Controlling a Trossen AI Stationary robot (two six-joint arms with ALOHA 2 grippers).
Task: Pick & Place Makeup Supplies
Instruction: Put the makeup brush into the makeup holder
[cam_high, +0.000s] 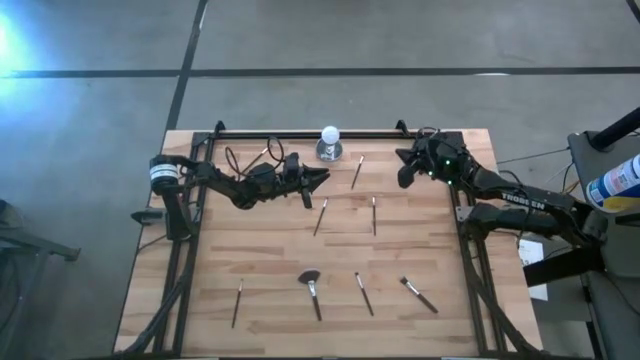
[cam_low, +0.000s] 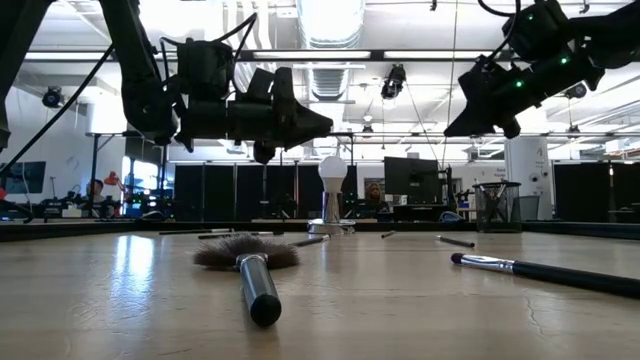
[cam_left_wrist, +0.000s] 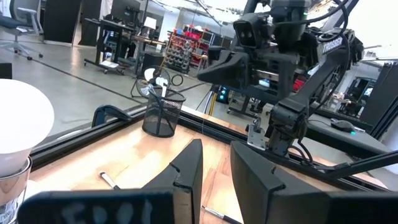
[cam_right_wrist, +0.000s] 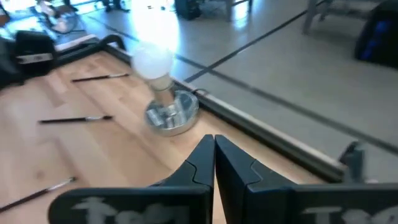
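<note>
Brushes (cam_high: 311, 292) lie scattered on desk (cam_high: 270, 260). Left tool (cam_high: 322, 178), slightly open, and right tool (cam_high: 402, 172), closed, hover empty at far side. Right arm reads "TROSSEN".

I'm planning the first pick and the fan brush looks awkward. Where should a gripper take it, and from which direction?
Probably the handle, from straight above. The fan brush lies flat on the table, fanned bristles toward the far edge, its slim dark handle pointing toward the near edge. Set the fingers across mid-handle, clear of the soft bristles. Nothing crowds it; neighbouring brushes lie apart.
</note>
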